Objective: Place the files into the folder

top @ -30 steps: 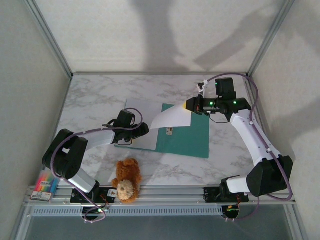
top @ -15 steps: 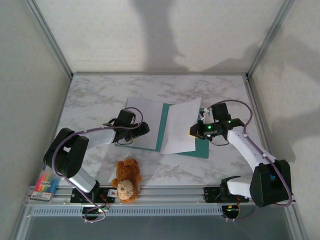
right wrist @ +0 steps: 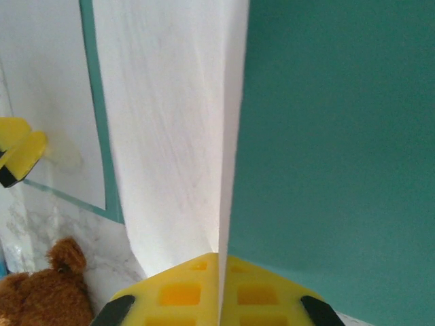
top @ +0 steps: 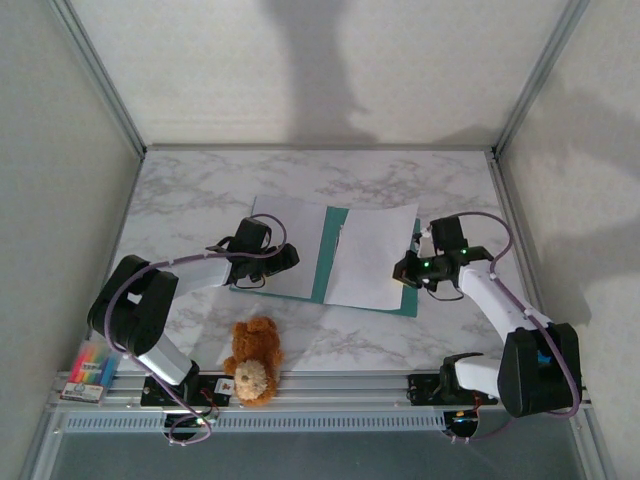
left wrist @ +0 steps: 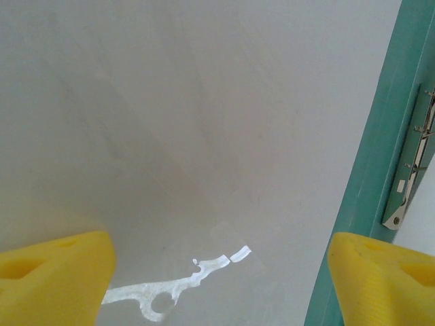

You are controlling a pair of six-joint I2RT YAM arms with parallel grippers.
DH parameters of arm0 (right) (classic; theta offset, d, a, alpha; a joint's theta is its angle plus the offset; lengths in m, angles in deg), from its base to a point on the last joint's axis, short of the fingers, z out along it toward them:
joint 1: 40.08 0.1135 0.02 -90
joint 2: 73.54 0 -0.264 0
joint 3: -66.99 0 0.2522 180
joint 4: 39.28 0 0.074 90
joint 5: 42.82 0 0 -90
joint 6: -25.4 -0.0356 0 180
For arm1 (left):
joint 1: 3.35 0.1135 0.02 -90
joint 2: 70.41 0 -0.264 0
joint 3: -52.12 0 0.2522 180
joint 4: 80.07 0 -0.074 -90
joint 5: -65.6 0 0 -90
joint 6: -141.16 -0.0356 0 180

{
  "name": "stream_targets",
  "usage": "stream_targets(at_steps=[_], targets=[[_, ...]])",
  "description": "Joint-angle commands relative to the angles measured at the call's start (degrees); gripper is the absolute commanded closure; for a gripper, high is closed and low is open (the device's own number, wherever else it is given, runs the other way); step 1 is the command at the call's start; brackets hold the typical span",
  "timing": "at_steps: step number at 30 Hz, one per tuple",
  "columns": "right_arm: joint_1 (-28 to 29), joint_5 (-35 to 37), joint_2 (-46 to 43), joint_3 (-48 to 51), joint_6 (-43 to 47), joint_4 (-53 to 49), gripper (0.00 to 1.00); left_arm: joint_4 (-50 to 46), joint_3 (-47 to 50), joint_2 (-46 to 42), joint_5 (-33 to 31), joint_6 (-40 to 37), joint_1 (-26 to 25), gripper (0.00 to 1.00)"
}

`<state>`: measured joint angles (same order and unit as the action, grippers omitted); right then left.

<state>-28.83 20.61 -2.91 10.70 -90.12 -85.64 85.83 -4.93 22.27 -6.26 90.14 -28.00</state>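
Marble tabletop (top: 190, 190), pale walls (top: 300, 70), metal corner posts (top: 96, 72), soft shadows

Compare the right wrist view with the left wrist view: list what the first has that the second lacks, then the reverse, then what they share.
Right wrist, not left wrist: the right gripper shut on the edge of a white sheet, the folder's teal cover, the teddy bear and a patch of marble tabletop.
Left wrist, not right wrist: the metal ring clip beside the spine, and a shiny mark on the pale surface.
Both: the folder's pale inside, its teal spine strip, and the left gripper, open, with yellow fingers.
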Motion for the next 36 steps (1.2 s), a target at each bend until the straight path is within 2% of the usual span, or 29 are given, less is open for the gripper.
stream_targets(at_steps=[1, 11, 30, 36], targets=[[-0.4, 1.2, -0.3, 0.9, 1.8, 0.1, 1.0, -5.5, 1.5, 2.7, -2.9, -1.1, 0.7, 0.16], [-1.7, 3.6, -0.3, 1.9, 4.9, -0.7, 1.0, -5.6, 1.6, 2.7, -2.9, -1.2, 0.8, 0.16], [-1.6, 2.2, -1.7, 4.4, 11.4, 5.9, 1.0, -5.1, 2.1, 2.7, -2.6, -1.3, 0.7, 0.16], [-1.3, 2.3, -1.4, 3.4, 12.7, 5.1, 1.0, -4.8, 1.9, 3.0, -2.3, -1.3, 0.8, 0.16]])
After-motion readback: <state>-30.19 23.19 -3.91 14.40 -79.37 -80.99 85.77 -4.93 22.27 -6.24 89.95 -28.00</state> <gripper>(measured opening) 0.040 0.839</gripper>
